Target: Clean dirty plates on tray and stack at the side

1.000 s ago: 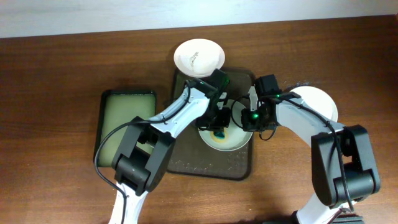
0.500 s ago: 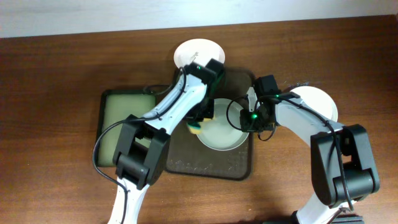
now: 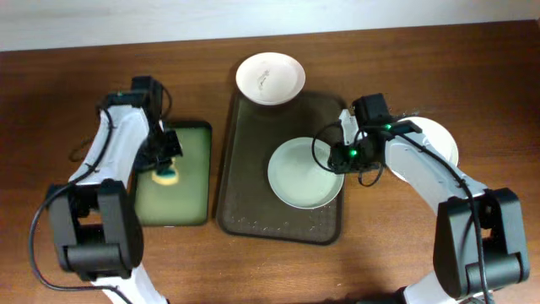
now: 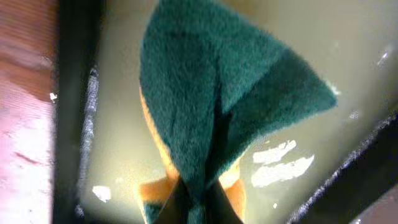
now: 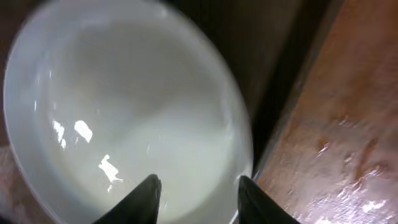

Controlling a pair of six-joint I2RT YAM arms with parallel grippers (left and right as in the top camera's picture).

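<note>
A clean-looking white plate (image 3: pixel 299 176) lies on the right half of the dark brown tray (image 3: pixel 249 198). My right gripper (image 3: pixel 345 157) is open at this plate's right rim. In the right wrist view its fingers (image 5: pixel 199 200) straddle the rim of the plate (image 5: pixel 118 118). A second plate (image 3: pixel 270 76) with small brownish smears sits at the tray's far edge. A third plate (image 3: pixel 440 139) lies on the table to the right, partly hidden by my right arm. My left gripper (image 3: pixel 165 162) is shut on a teal and yellow sponge (image 4: pixel 217 93) over the small tray.
The small black-rimmed tray (image 3: pixel 192 187) holding yellowish liquid (image 4: pixel 118 143) stands left of the brown tray. The brown tray's rim (image 5: pixel 292 74) lies just right of the released plate's edge, with wooden table (image 5: pixel 348 137) beyond it.
My left arm has left the plate on the brown tray and swung left with the sponge to the liquid tray. The right gripper has stayed at the plate's rim.
</note>
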